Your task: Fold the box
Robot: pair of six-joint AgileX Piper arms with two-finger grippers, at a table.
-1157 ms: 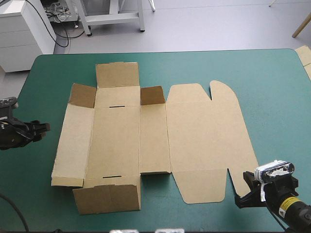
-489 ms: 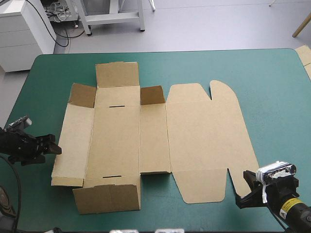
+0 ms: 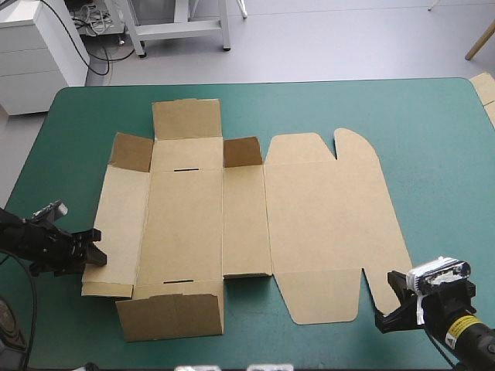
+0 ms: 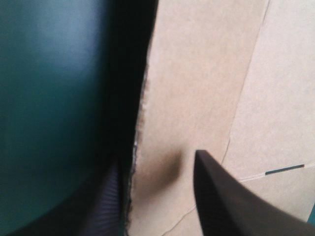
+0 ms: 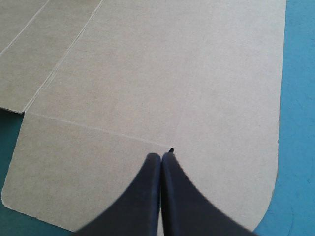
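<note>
1. At the left, the left gripper [image 3: 93,248] is low at the near-left edge of the box [image 3: 193,220]. Its black fingers [image 4: 221,201] stand well apart. One is over the brown left side panel [image 3: 116,224] and the other is outside the edge, toward the teal-green cover [image 4: 49,98]. The edge of the board runs between them, but they hold nothing.
2. The box lies spread out on the cover, from left of the table's middle toward the right. Its base panel [image 3: 186,224] is flat and has two thin dark slots. At the far corners two small flaps [image 3: 131,152] stand raised.
3. To the right of the base the lid [image 3: 325,216] lies flat, with a rounded flap at the far end and another at the near end.
4. At the near right, the right gripper [image 5: 161,157] has its fingers pressed together into one point, empty. It points over the lid's near rounded flap, just at the crease.
</note>
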